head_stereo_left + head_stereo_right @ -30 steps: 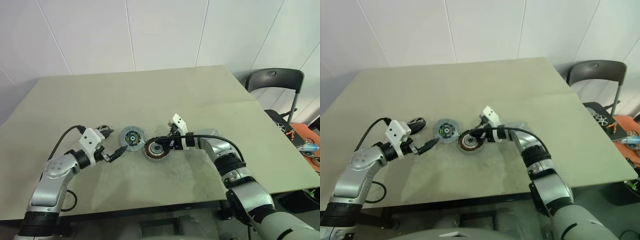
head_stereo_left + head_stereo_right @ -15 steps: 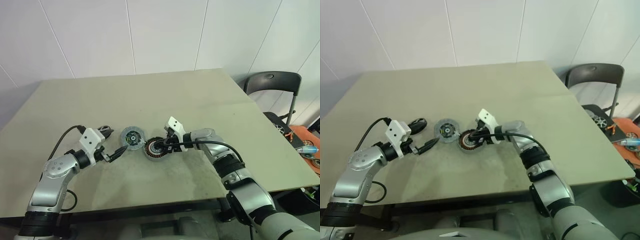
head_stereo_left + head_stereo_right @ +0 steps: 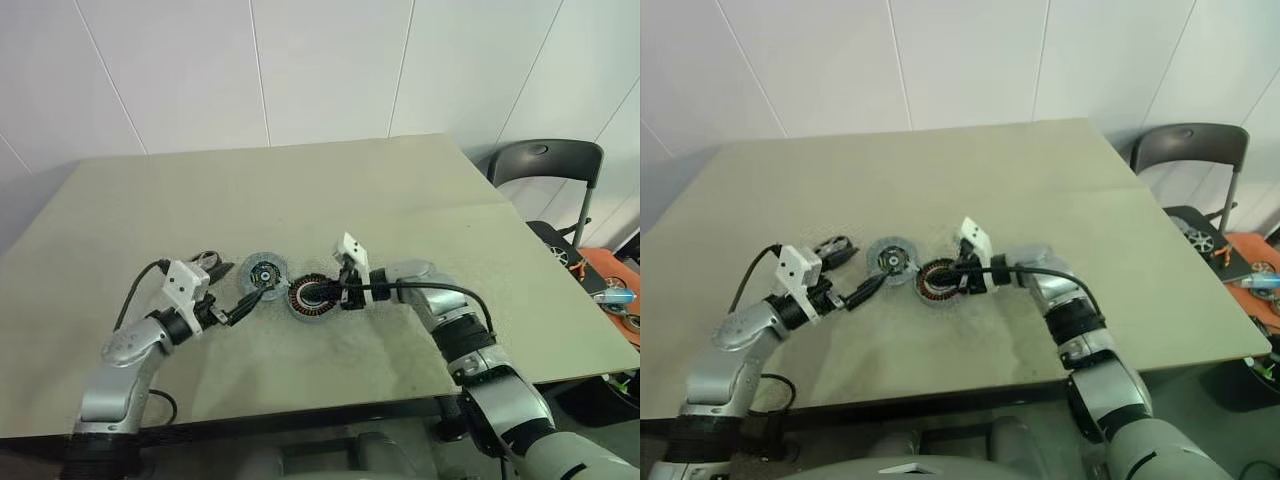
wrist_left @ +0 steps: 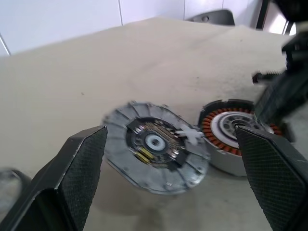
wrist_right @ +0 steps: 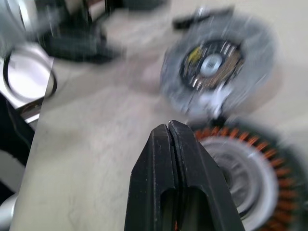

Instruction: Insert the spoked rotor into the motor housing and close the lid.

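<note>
The housing (image 3: 312,296) lies copper side up on the counter (image 3: 400,200), just beside the lid (image 3: 264,273). The left claw (image 4: 163,192) is spread wide near the lid. The right claw (image 5: 172,137) is pinched tight, empty, over the housing.

Bare table (image 3: 400,200) beyond housing (image 3: 265,273) (lid adjacent)

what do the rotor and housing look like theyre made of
Rotor: likely metal, with pale spokes inside a dark rim. Housing: likely metal, with a ring of orange, copper-like windings around a pale silvery hub.
</note>
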Motion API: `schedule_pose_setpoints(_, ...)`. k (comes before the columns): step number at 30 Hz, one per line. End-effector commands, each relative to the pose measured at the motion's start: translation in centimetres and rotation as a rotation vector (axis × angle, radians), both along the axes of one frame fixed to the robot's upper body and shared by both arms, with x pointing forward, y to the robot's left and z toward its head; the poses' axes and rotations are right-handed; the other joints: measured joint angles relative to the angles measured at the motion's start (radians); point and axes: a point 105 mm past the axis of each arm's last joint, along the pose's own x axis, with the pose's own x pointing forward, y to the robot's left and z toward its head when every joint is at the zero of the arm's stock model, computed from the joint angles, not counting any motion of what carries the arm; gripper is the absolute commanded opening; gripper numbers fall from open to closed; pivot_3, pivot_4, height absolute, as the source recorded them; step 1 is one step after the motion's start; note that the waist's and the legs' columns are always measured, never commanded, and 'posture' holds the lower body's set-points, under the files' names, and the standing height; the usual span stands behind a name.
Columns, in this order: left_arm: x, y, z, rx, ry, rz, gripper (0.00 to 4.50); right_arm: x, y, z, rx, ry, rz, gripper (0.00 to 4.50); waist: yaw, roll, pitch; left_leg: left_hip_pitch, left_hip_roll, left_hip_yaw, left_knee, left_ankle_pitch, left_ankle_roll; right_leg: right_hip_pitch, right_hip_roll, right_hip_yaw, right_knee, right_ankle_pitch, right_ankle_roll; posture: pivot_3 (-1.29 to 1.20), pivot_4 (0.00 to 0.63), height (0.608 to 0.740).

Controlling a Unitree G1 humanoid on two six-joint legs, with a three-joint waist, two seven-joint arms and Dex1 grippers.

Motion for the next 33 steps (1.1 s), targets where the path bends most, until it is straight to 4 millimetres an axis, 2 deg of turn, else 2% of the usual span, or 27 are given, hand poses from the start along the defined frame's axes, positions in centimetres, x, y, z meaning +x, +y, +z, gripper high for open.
schedule_pose_setpoints(1, 0.4, 1.3, -0.1, -0.111, 0.018, 0.099, 4.50, 0.4, 0.5, 3.0, 0.041, -0.093, 0.024, 0.03, 0.001, 0.000, 0.000, 0.000, 0.000, 0.000, 0.000, 0.000, 0.000, 0.000, 0.000, 0.000, 0.000, 0.000, 0.000, 0.00, 0.000, 0.740)
schedule_pose_setpoints(8, 1.0, 2.8, -3.9, -0.359, 0.211, 0.320, 4.50, 0.6, 0.6, 5.2, 0.048, -0.169, 0.041, 0.03, 0.004, -0.001, 0.000, -0.001, -0.001, 0.000, 0.001, 0.000, 0.000, 0.001, -0.001, 0.000, -0.001, 0.000, 0.000, 0.00, 0.000, 0.740)
schedule_pose_setpoints(14, 2.1, 3.0, -5.2, -0.501, 0.342, 0.416, 4.50, 0.6, 0.6, 5.6, 0.046, -0.185, 0.043, 0.03, 0.024, -0.001, 0.000, 0.000, -0.001, 0.000, 0.002, 0.000, 0.000, 0.002, 0.000, -0.001, 0.000, 0.000, 0.000, 0.00, 0.000, 0.740)
schedule_pose_setpoints(19, 3.3, 3.4, -4.6, -0.614, 0.387, 0.459, 4.50, 0.6, 0.7, 5.4, 0.040, -0.187, 0.036, 0.03, 0.026, -0.001, 0.000, 0.002, -0.001, 0.000, 0.003, 0.000, 0.000, 0.004, 0.000, -0.001, 0.000, 0.000, 0.000, 0.00, 0.000, 0.740)
schedule_pose_setpoints(23, 4.4, 4.8, -3.8, -0.745, 0.402, 0.518, 4.50, 0.7, 0.6, 5.0, 0.027, -0.186, 0.025, 0.03, 0.025, -0.001, 0.000, 0.003, -0.001, -0.001, 0.003, 0.000, 0.000, 0.004, 0.001, -0.001, 0.001, 0.000, 0.000, 0.00, 0.000, 0.740)
schedule_pose_setpoints(32, 5.2, 6.4, -3.3, -0.982, 0.456, 0.585, 4.50, 0.7, 0.6, 4.6, 0.013, -0.183, 0.013, 0.03, 0.023, -0.001, 0.000, 0.002, -0.001, -0.001, 0.002, 0.000, 0.000, 0.002, 0.001, -0.001, 0.000, 0.000, 0.000, 0.00, 0.000, 0.740)
schedule_pose_setpoints(33, 5.2, 6.5, -3.5, -1.003, 0.463, 0.595, 4.32, 0.7, 0.6, 4.5, 0.012, -0.182, 0.012, 0.01, 0.023, -0.001, 0.000, 0.002, -0.001, -0.001, 0.002, 0.000, 0.000, 0.002, 0.001, -0.001, 0.000, 0.000, 0.000, 0.00, 0.000, 0.740)
